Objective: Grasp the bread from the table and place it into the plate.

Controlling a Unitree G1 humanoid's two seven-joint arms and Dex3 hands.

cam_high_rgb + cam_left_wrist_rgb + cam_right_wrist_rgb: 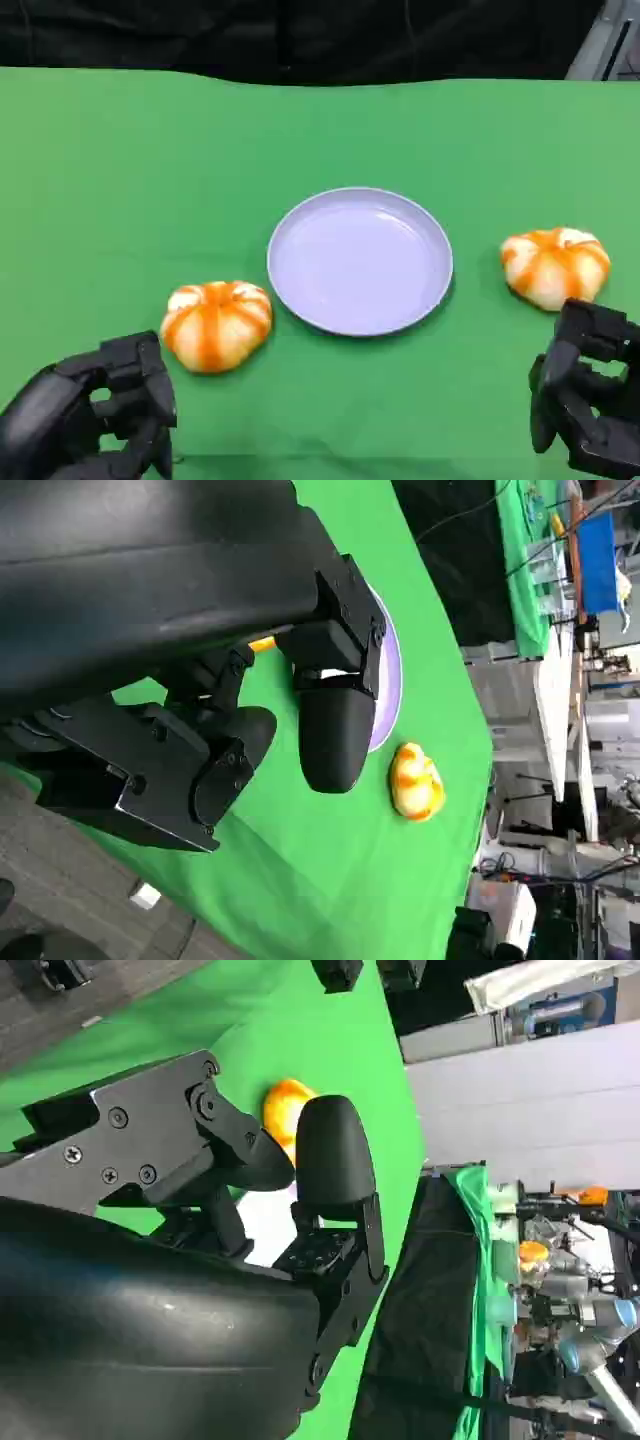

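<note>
Nothing done yet: plate (360,262) bare, one bread (216,324) just left of plate, other bread (556,266) right of plate, both untouched on green table (120,180); left hand (95,420) and right hand (590,395) empty, fingers nearly closed.

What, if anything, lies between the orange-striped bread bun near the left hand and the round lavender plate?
Nothing visible does. Only bare green tablecloth separates the left orange-striped bread bun from the round lavender plate, and the left hand sits just beside that bun with an open path.
</note>
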